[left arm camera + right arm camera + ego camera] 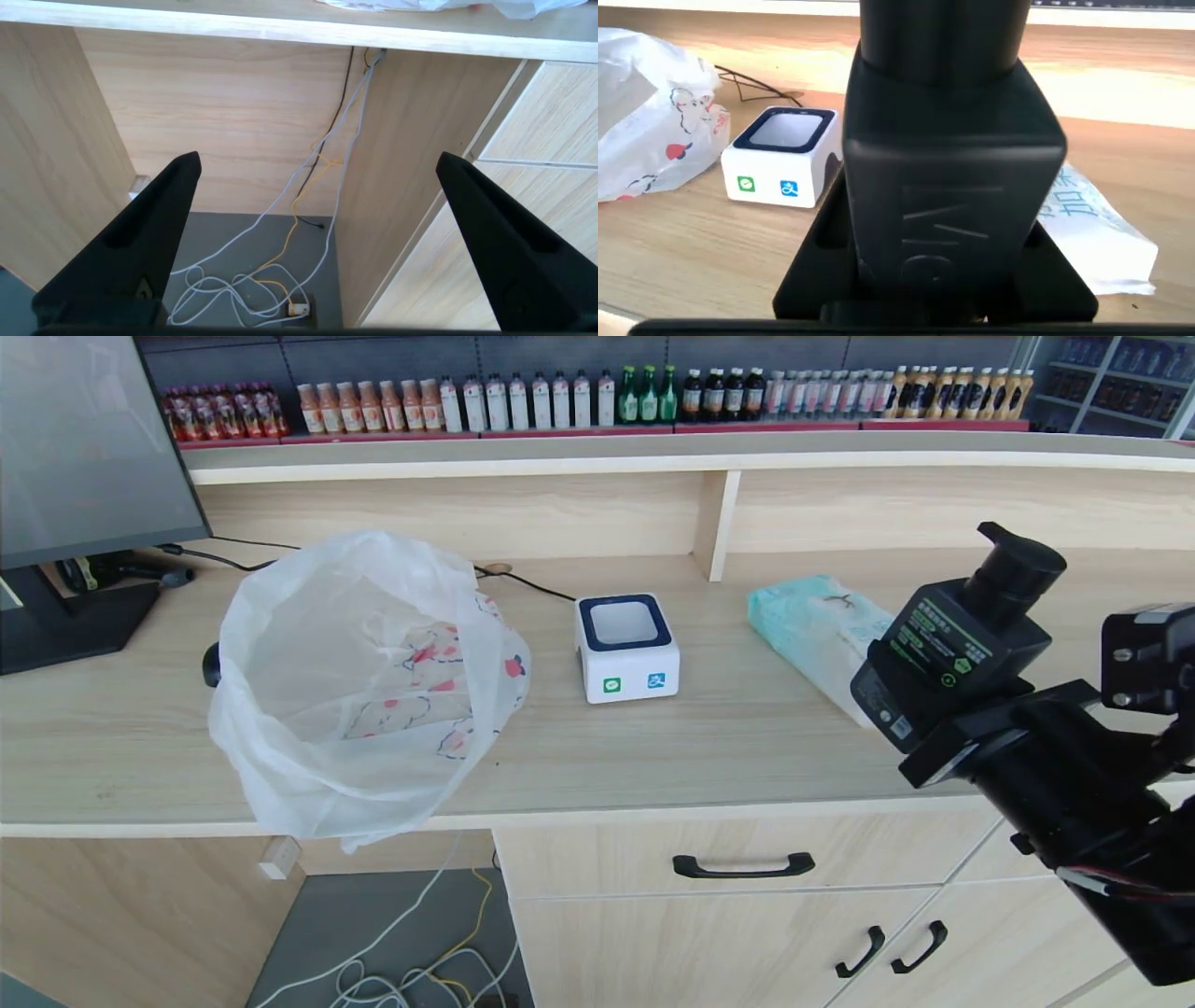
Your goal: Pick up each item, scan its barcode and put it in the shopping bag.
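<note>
My right gripper [943,733] is shut on a black pump bottle [966,635], held tilted above the counter's right front, its label and barcode facing up and left. The same black bottle [948,177] stands between the jaws in the right wrist view. A white scanner box [625,647] with a dark-framed window sits mid-counter, left of the bottle; the scanner [782,154] also appears beyond it. The translucent shopping bag [364,681] stands open at the left with patterns printed on it. A pale green tissue pack [822,630] lies behind the bottle. My left gripper [318,243] hangs open below the counter edge.
A monitor [84,448] on a black stand occupies the counter's far left, with a cable running behind the bag. A raised shelf and upright divider [714,523] back the counter. Drawers with black handles [744,868] lie below. Loose cables [280,271] lie on the floor under the counter.
</note>
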